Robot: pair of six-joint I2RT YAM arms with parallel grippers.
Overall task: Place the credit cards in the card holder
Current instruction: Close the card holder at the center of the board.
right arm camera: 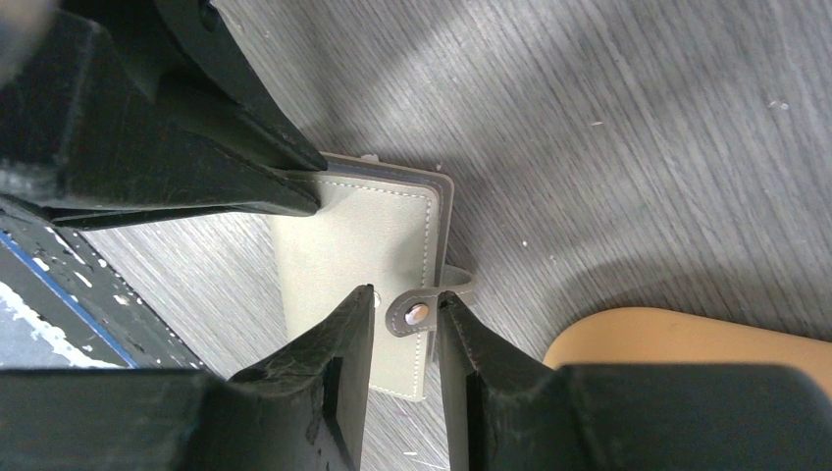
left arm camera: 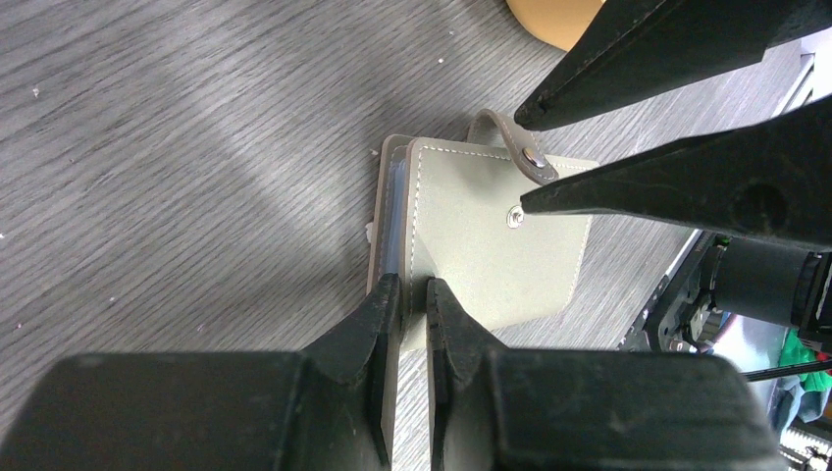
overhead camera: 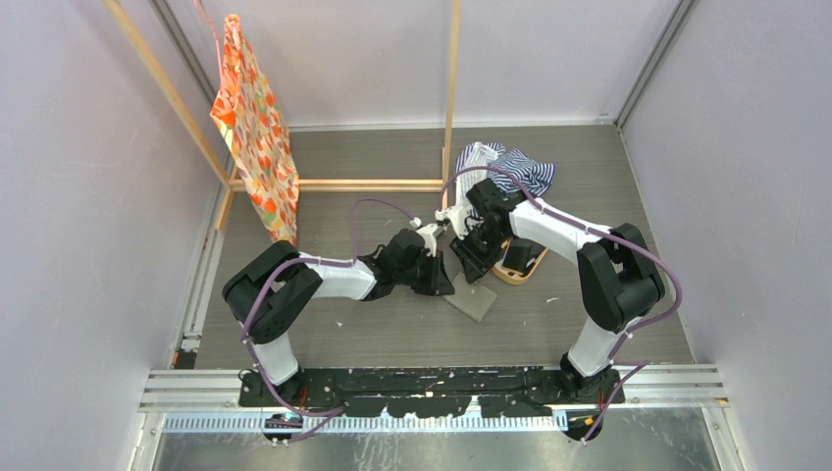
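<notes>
The grey-taupe card holder (left arm camera: 491,245) lies folded on the table, also in the right wrist view (right arm camera: 343,245) and the top view (overhead camera: 473,302). A pale blue card edge (left arm camera: 392,211) shows between its covers. My left gripper (left arm camera: 412,285) is shut on the edge of the top cover. My right gripper (right arm camera: 404,299) is open, its fingers on either side of the closing tab and snap (right arm camera: 417,314). The tab rests on the cover, with its snap beside the cover's stud. A black card-like thing (overhead camera: 520,257) lies in the tray.
The oval orange-tan tray (overhead camera: 510,278) sits just right of the card holder, close to my right gripper (overhead camera: 476,257). A striped cloth (overhead camera: 510,167) lies behind it. An orange patterned cloth (overhead camera: 255,128) hangs on a wooden frame (overhead camera: 373,183) at the back left.
</notes>
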